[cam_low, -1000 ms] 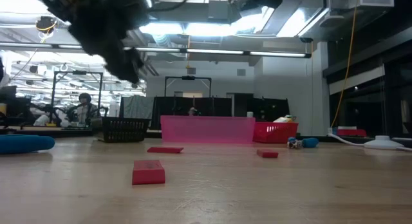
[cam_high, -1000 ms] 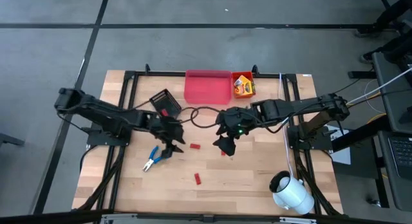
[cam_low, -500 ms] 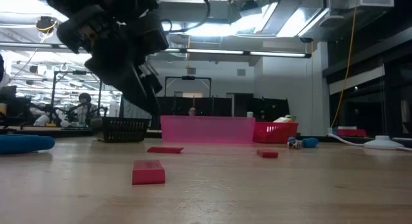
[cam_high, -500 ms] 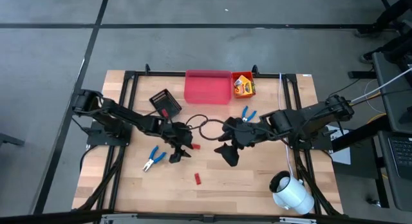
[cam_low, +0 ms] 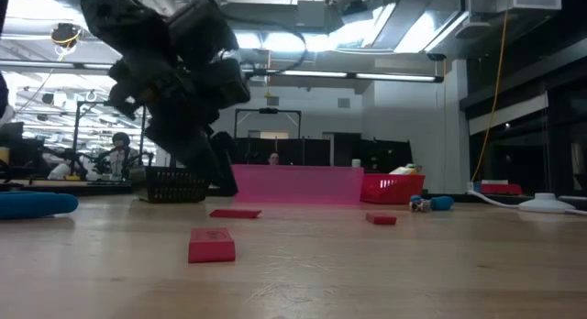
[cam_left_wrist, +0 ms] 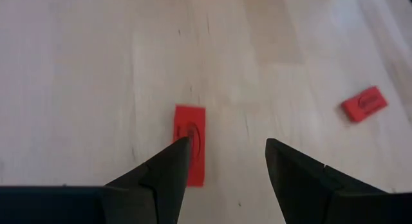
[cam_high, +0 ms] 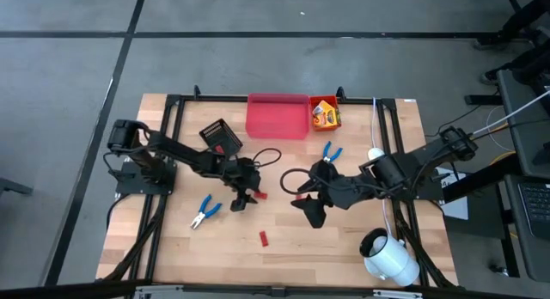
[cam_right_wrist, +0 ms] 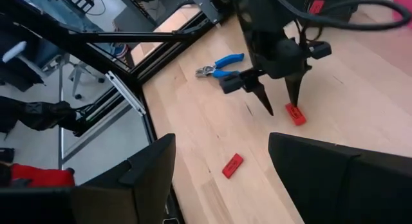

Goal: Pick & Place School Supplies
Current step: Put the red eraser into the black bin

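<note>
My left gripper (cam_left_wrist: 228, 150) is open and points down just above the table. One fingertip stands at the edge of a small red piece (cam_left_wrist: 190, 150) (cam_high: 259, 195), and I see no touch. A second red piece (cam_left_wrist: 364, 103) (cam_high: 265, 239) lies nearer the near edge, and a third (cam_low: 381, 219) lies flat farther right. My right gripper (cam_high: 311, 210) (cam_right_wrist: 222, 139) hangs open and empty over the table's middle. One pair of blue-handled pliers (cam_high: 204, 210) lies left of my left gripper, the other (cam_high: 329, 151) lies behind my right arm. Yellow-and-green crayon boxes (cam_high: 324, 117) sit in the orange bin.
A pink bin (cam_high: 278, 116), the orange bin (cam_high: 335, 106) and a black mesh bin (cam_high: 221, 136) stand along the far side. A large white cylinder (cam_high: 388, 257) lies at the near right corner. Bare wood lies near the front edge. People sit in the room behind (cam_low: 117, 152).
My left gripper has moved a little toward the table's right and come down toward the red piece. My right gripper has drawn back toward the near and right edges, uncovering the blue pliers behind it. No object has moved.
</note>
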Robot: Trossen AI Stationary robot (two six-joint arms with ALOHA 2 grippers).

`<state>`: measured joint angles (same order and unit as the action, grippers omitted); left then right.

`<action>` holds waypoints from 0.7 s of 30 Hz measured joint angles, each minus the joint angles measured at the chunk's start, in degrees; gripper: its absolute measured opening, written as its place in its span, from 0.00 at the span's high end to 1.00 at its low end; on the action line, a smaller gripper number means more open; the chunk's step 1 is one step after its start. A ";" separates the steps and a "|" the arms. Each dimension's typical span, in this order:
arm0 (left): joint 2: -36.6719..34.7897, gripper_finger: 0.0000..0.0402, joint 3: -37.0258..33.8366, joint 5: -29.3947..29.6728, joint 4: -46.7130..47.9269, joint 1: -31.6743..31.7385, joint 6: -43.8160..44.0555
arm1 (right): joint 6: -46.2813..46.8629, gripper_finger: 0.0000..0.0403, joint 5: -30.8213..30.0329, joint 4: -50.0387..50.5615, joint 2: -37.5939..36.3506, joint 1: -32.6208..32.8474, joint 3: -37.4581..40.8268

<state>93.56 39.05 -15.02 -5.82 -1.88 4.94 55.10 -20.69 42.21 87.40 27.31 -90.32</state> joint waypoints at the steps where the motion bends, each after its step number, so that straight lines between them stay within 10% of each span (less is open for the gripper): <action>1: 0.43 0.50 0.00 -0.29 0.00 0.20 -0.20 | 0.26 0.37 -0.30 0.02 -0.04 0.21 0.00; 21: 2.36 0.51 -0.02 -2.39 -1.62 1.33 -1.09 | 1.49 0.37 -1.40 0.27 -0.04 0.66 0.00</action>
<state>95.92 39.03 -17.40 -7.45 -0.54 3.86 56.60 -22.09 42.48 87.36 27.97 -90.32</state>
